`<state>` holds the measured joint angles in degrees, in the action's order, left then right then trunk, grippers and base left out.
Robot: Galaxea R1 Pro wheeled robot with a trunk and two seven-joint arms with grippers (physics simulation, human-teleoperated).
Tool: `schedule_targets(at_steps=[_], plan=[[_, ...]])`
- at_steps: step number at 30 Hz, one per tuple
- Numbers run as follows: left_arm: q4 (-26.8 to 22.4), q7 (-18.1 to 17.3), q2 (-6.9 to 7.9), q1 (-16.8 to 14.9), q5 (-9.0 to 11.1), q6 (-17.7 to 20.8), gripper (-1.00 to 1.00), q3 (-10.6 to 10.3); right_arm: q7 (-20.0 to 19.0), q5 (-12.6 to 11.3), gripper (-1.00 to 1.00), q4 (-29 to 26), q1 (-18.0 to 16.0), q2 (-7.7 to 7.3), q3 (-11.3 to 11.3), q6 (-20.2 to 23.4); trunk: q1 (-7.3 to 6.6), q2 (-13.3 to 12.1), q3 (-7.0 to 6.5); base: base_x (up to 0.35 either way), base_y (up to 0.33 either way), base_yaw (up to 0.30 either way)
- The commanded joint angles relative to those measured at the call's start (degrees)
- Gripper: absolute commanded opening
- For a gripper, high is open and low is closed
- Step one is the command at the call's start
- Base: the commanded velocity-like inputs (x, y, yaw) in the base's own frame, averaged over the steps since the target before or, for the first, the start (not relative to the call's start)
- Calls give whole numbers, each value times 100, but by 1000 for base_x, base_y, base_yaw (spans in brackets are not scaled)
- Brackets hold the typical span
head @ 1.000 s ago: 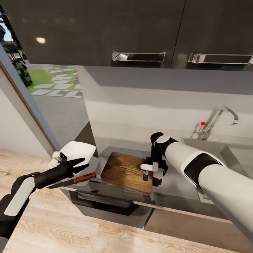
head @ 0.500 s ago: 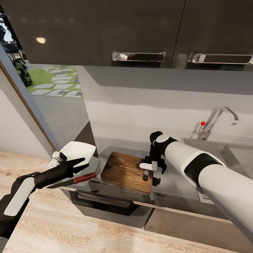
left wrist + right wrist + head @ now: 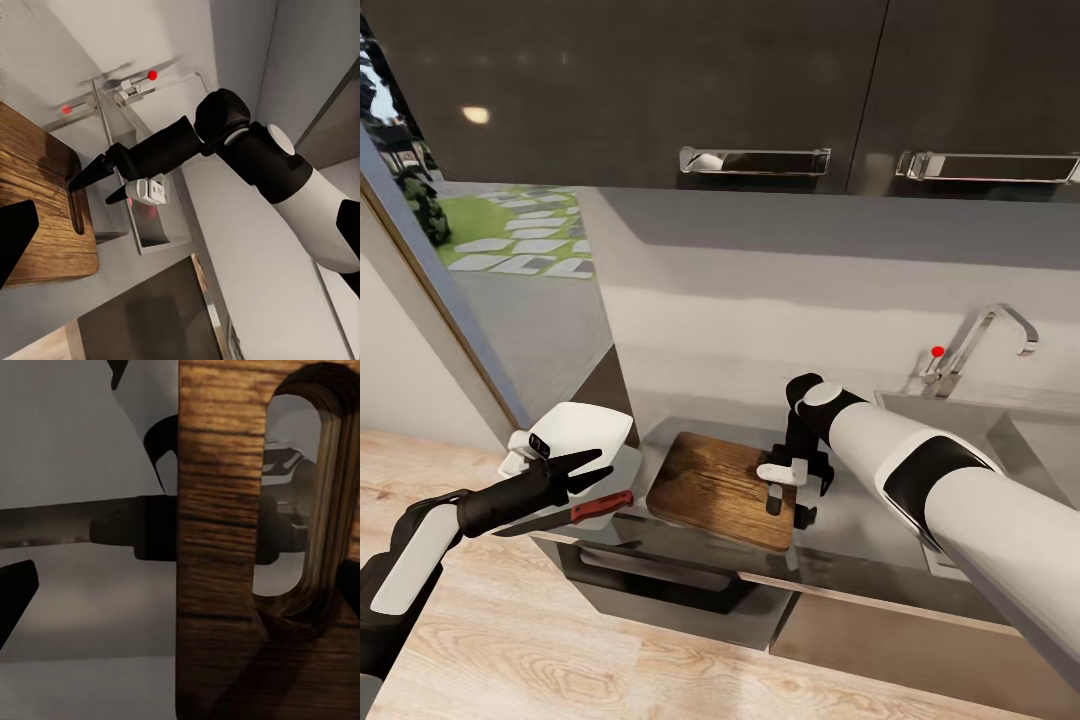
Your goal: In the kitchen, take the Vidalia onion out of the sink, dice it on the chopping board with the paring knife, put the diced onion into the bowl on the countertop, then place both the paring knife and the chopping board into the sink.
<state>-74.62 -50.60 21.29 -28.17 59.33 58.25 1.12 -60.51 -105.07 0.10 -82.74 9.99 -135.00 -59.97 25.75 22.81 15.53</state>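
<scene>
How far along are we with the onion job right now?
Late stage, it seems. The chopping board lies bare on the countertop, with no onion on it, so dicing looks finished; the bowl's contents can't be confirmed. In hand: the right gripper stands at the board's handle slot end, apparently going for a grasp. Left: moving the board and the paring knife, which lies by the left gripper, into the sink.

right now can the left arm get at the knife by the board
Probably yes. The left gripper hangs open just above the paring knife, which lies on the countertop between the bowl and the chopping board. Nothing covers the red handle, and the right gripper is at the board's far end.
</scene>
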Motion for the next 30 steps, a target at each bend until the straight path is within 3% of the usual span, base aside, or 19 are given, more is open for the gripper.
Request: schedule_targets(at_steps=[1, 30], plan=[[0, -20, 3, -5, -9, 20, 100, 2, -56, -49, 100, 2, -5, 1, 0, -3, 3, 11, 11, 0, 0, 0], [-9, -29, -11, -5, -9, 11, 100, 2, -87, -56, 100, 61, -5, 1, 0, -3, 3, 11, -1, 0, 0, 0]])
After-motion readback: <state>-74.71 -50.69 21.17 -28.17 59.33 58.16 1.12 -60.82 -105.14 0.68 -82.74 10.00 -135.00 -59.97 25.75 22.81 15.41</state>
